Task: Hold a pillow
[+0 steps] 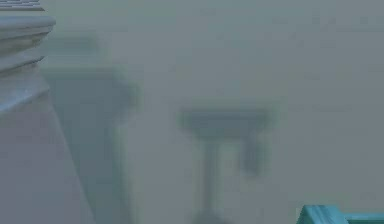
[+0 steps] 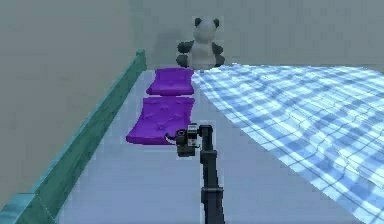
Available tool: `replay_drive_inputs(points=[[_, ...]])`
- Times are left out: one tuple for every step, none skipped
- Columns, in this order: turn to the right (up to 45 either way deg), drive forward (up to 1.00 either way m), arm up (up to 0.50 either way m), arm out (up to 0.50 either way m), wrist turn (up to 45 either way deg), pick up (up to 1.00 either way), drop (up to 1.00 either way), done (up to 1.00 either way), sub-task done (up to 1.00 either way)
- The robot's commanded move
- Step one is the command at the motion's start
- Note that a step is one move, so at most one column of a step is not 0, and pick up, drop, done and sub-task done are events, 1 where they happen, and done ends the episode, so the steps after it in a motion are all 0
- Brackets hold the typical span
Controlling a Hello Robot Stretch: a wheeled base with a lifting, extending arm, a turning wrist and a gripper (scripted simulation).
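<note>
Flat purple pillows lie in a row along the left side of a bed: a far one (image 2: 170,82) and a nearer, longer one (image 2: 158,120). In the arm side view, the dark arm (image 2: 210,185) rises from the bottom edge over the pale sheet (image 2: 150,180). My gripper (image 2: 183,143) is at its far end, right at the near right corner of the nearer pillow. With the pillow lying on the bed beside it, I cannot tell whether the gripper holds anything.
A panda plush (image 2: 203,45) sits at the head of the bed against the wall. A blue plaid blanket (image 2: 300,105) covers the bed's right side. A teal bed frame (image 2: 95,130) runs along the left, and its corner (image 1: 335,214) shows again. A pale stepped object (image 1: 20,60) stands at the forward view's left before a bare wall.
</note>
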Motion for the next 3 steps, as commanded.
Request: replay_drive_inputs(points=[[0.0, 0.00, 0.00, 0.00, 0.0, 1.00, 0.00, 0.00, 0.00], [0.0, 0.00, 0.10, 0.00, 0.0, 0.00, 0.00, 0.00, 0.00], [0.0, 0.00, 0.00, 0.00, 0.0, 0.00, 0.00, 1.00, 0.00]])
